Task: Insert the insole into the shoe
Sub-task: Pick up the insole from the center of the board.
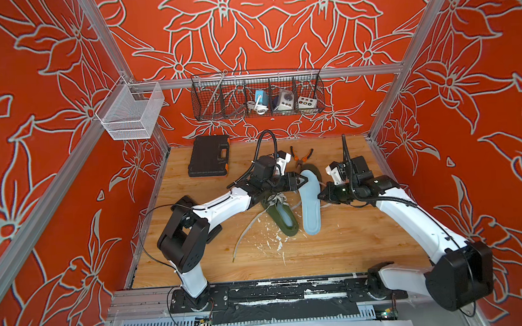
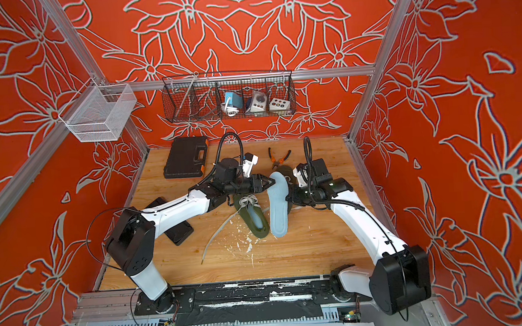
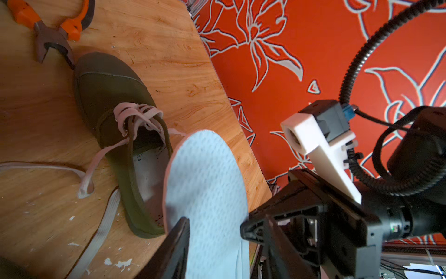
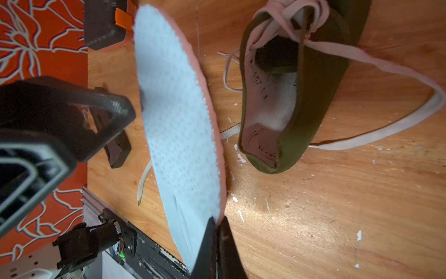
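**A:** Where is the insole now, and who holds it?

**B:** The right gripper holds it in the air. Its two fingers are pressed together on one long edge, about the middle of the length. The left gripper has its jaws apart, and its tips are just beside the opposite edge, close to the broad end. Whether they touch it, I cannot tell.

**A:** How do you think it handles?

**B:** I judge it very light, thin and soft, foam with a cloth face. Small creases run out from the right gripper's pinch, so it bends easily and the free ends may droop. It does not look fragile or slippery. An edge pinch is enough for carrying. For pushing I would take hold nearer the narrow end, so the front part enters first.

**A:** And its direction?

**B:** The long axis lies across the right gripper's fingers, blue face up. The broad end, which I take for the toe, reaches past the left gripper's tips toward the pliers. The open shoe lies on the table below the right gripper, just beside the insole. Its toe also points toward the pliers, so the two seem nearly parallel. Its laces are loose around the mouth and may catch
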Robot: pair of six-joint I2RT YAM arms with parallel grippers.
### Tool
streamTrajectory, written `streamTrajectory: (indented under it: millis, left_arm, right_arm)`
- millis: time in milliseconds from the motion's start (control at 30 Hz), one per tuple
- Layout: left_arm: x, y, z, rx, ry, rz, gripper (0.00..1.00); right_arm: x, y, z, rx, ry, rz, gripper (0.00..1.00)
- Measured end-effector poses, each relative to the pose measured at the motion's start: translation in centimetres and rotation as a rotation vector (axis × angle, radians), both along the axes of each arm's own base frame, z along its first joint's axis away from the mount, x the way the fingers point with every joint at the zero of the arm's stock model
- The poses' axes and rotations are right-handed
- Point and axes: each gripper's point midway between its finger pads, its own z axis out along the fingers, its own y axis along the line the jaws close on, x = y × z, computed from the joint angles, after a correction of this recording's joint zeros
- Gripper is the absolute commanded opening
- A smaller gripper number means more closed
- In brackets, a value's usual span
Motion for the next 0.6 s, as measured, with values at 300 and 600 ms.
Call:
streamTrajectory:
  millis: [300, 600]
  left_arm:
    - [0.3, 0.1, -0.4, -0.006, 0.007, -0.008, 0.5]
    - [0.6, 1.6, -2.7, 0.034, 0.045, 0.033, 0.51]
  right_arm:
    - [-0.3, 1.1, 0.8, 0.051, -0.017, 0.07, 0.0]
    - [-0.2, 0.0, -0.1, -0.022, -0.009, 0.041, 0.0]
